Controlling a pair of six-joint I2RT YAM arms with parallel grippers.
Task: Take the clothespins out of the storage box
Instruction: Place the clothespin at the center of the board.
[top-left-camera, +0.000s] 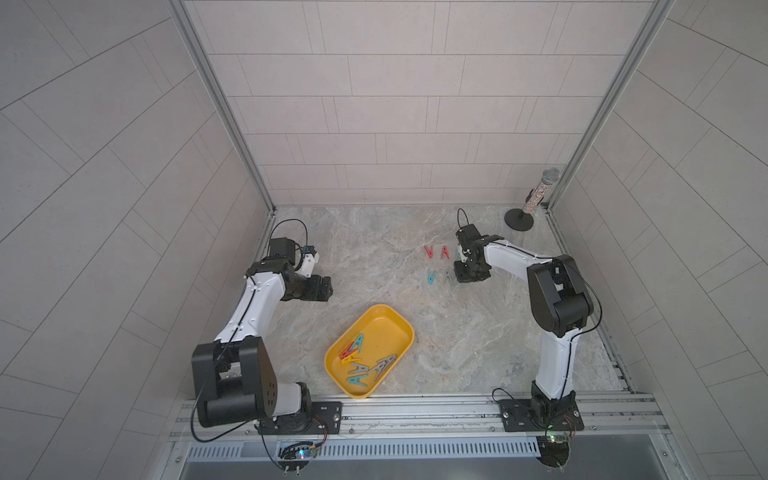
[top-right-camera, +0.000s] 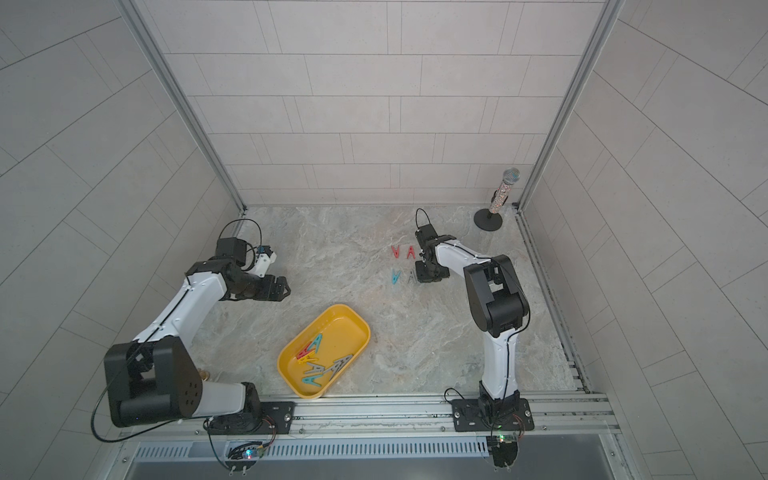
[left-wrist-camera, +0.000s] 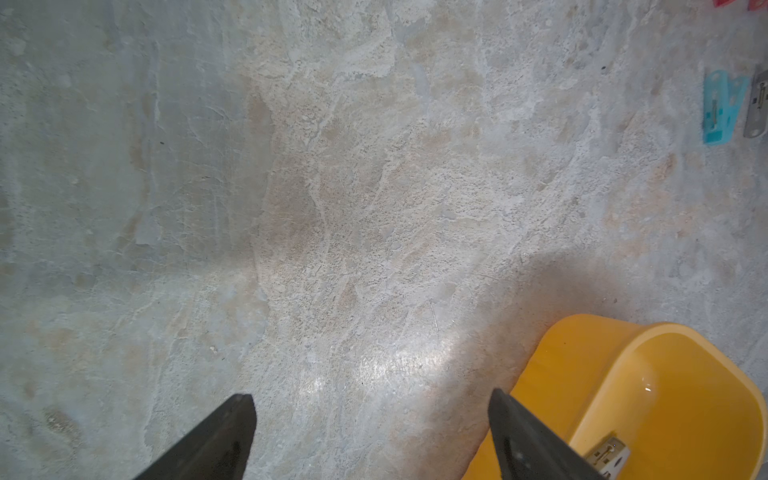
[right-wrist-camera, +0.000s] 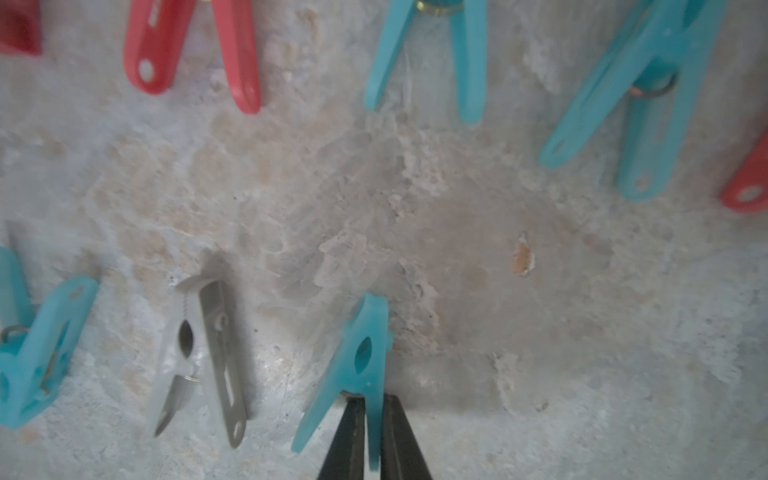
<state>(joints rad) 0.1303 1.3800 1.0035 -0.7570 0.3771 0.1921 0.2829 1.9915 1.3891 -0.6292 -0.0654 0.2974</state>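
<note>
- Right wrist view: my right fingers (right-wrist-camera: 349, 440) pinch one leg of a teal peg (right-wrist-camera: 357, 361), its tip down on the desk (right-wrist-camera: 540, 332), well apart from the yellow box (top-left-camera: 390, 332), past its far end.
- I'd open slowly, then lift straight up so it isn't dragged.
- Left fingers (left-wrist-camera: 216, 440) spread wide, empty, near the box's far end.
- Several pegs (top-left-camera: 365, 363) lie inside the box.

The right wrist view's edge cuts off a red clothespin (right-wrist-camera: 18, 29); the left wrist view's edge cuts the storage box (left-wrist-camera: 582, 353).
</note>
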